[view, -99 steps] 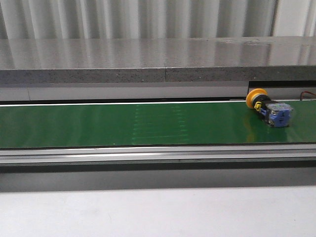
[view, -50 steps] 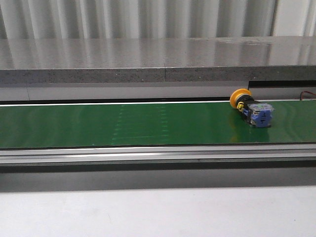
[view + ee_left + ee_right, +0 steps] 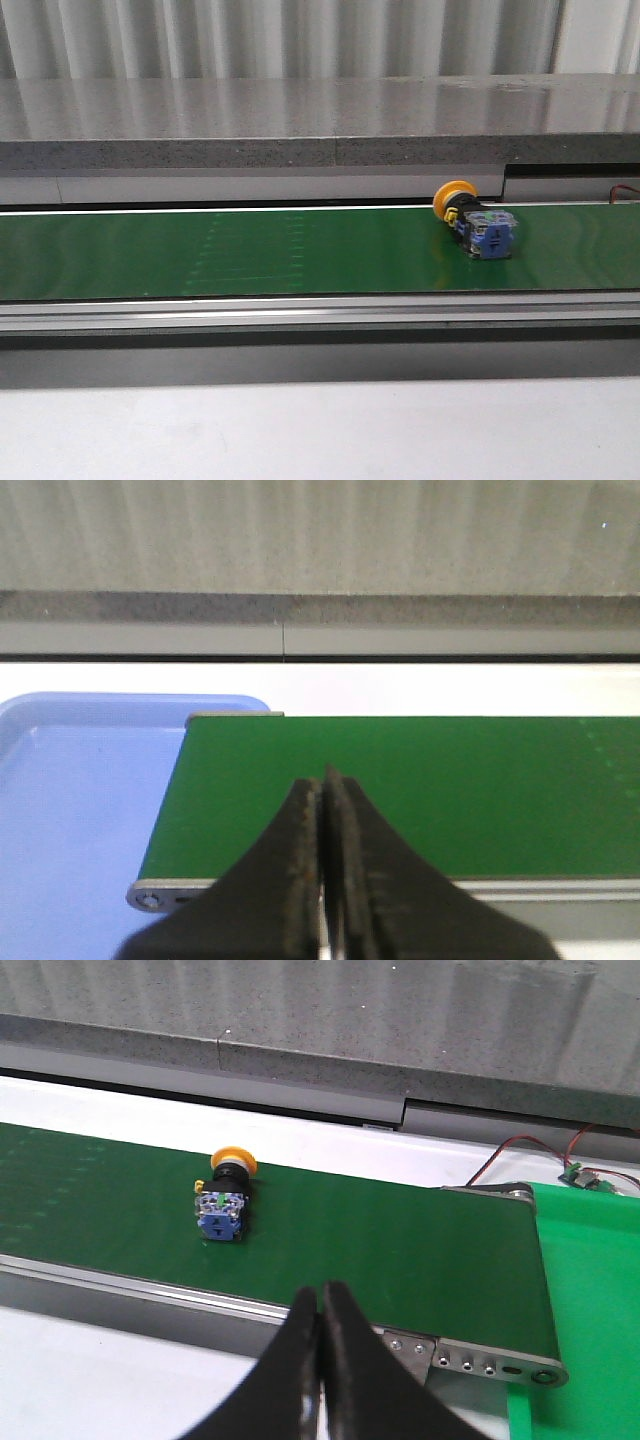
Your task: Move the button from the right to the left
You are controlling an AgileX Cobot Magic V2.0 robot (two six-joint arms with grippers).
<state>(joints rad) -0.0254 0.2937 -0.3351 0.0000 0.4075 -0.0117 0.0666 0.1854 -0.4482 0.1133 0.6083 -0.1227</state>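
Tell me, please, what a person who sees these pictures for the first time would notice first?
First comes the button, lying on its side on the right part of the long green belt, its orange-yellow cap toward the far edge. Next comes the light blue tray at the belt's left end, seen from the left wrist. Both hands, left hand and right hand, are shut and hold nothing.

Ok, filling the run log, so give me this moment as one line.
button: lying on its side on green belt, right part | left gripper: shut, empty | right gripper: shut, empty | blue tray: at belt's end
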